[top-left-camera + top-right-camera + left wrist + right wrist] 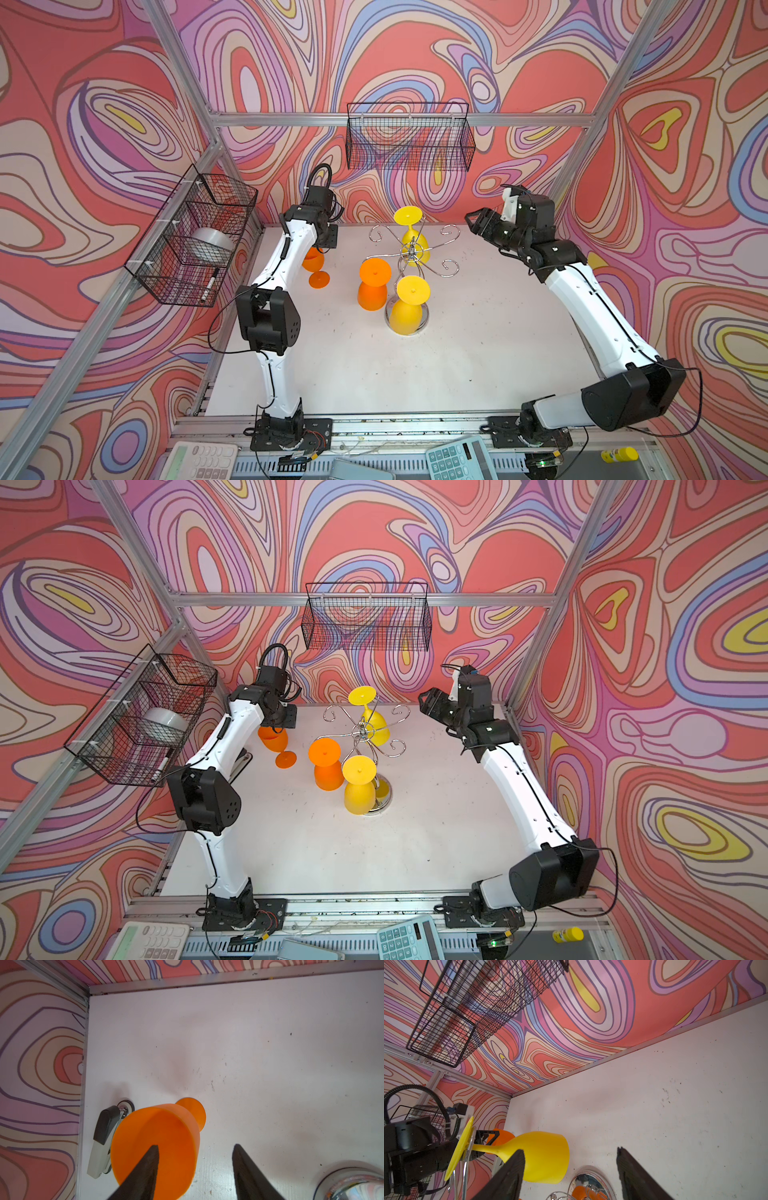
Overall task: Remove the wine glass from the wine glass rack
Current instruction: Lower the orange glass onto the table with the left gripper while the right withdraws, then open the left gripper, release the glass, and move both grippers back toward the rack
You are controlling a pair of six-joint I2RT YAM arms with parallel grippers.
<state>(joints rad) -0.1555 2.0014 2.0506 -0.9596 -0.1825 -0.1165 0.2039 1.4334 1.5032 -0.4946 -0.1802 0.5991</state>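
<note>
The white table point(478, 332) carries the chrome wine glass rack point(410, 250) at its middle. A hanging orange glass point(372, 295), a front yellow glass point(409, 318) and a rear yellow glass point(417, 243) hang upside down from the rack's hooks. A loose orange wine glass point(166, 1126) sits on the table near the back left corner. The right gripper point(570, 1149) hovers beside the rear yellow glass, fingers apart and empty. The left gripper point(195, 1145) is over the loose glass, fingers spread, gripping nothing. A stapler point(104, 1136) lies just beside that glass.

Table point(457, 357) front, right open; wine glass rack point(409, 250) blocks centre; orange glass point(319, 279) far-left.
</note>
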